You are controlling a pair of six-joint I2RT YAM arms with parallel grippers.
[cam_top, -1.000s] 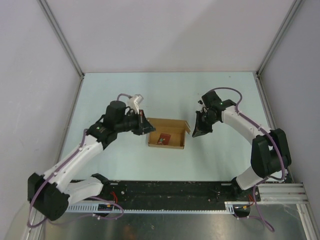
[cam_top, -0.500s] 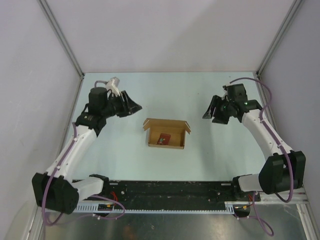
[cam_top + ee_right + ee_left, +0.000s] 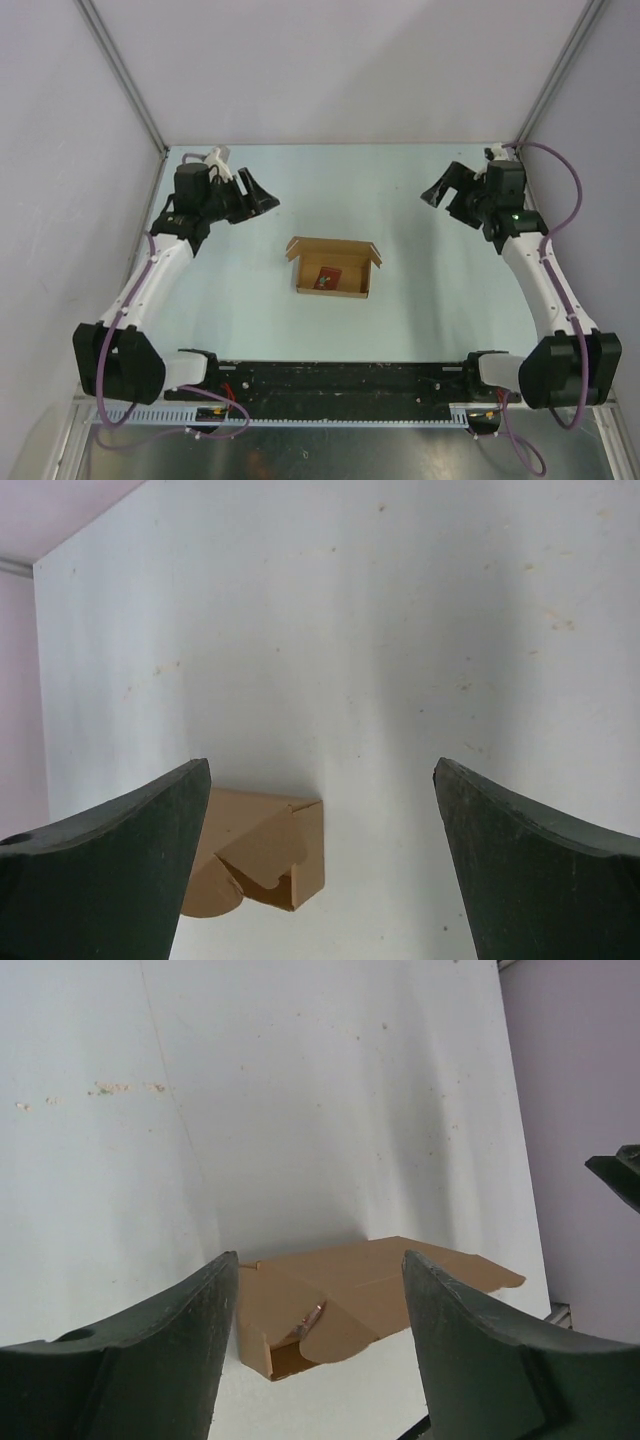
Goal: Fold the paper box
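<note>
The paper box (image 3: 333, 268) is a small shallow brown cardboard box sitting on the table's middle, top open, with little flaps sticking up at its left and right ends. A tiny dark red square item (image 3: 326, 277) lies inside it. My left gripper (image 3: 262, 195) hovers at the far left, well away from the box, open and empty. My right gripper (image 3: 440, 190) hovers at the far right, open wide and empty. The left wrist view shows the box (image 3: 370, 1300) beyond the open left gripper (image 3: 318, 1260). In the right wrist view the box (image 3: 265, 845) lies far past the right gripper (image 3: 320, 765).
Pale walls and metal frame posts (image 3: 130, 95) close in the table at back and sides. A black base rail (image 3: 340, 380) runs along the near edge. The right arm's dark tip (image 3: 615, 1175) shows at the left wrist view's right edge.
Both arms have drawn back from the box's ends, outward and toward the back corners. Both grippers went from shut to open. The box has stayed where it was.
</note>
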